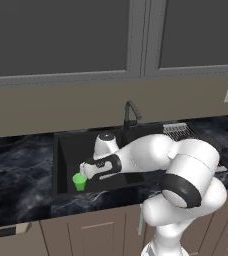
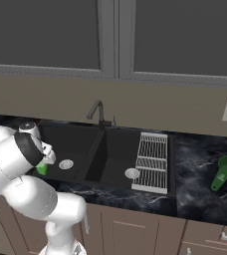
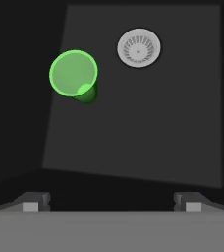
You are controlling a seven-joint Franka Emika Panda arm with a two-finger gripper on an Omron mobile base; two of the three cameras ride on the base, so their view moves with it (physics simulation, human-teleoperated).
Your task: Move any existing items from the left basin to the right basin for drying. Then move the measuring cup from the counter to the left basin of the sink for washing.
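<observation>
Light-green tumbler (image 3: 73, 74) stands upright in the left basin (image 3: 148, 128); measuring cup (image 2: 224, 171) on the counter (image 2: 200, 184).

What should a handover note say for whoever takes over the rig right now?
Gripper: open, holding nothing, above the wider black left basin.
Bright light-green handleless tumbler: upright in the left basin, apart from the round silver drain.
Darker green measuring cup with stick handle: on the black marble-look counter, right of the sink.
Done: nothing.
Left: tumbler to the narrower right basin, then measuring cup into the left basin.
</observation>
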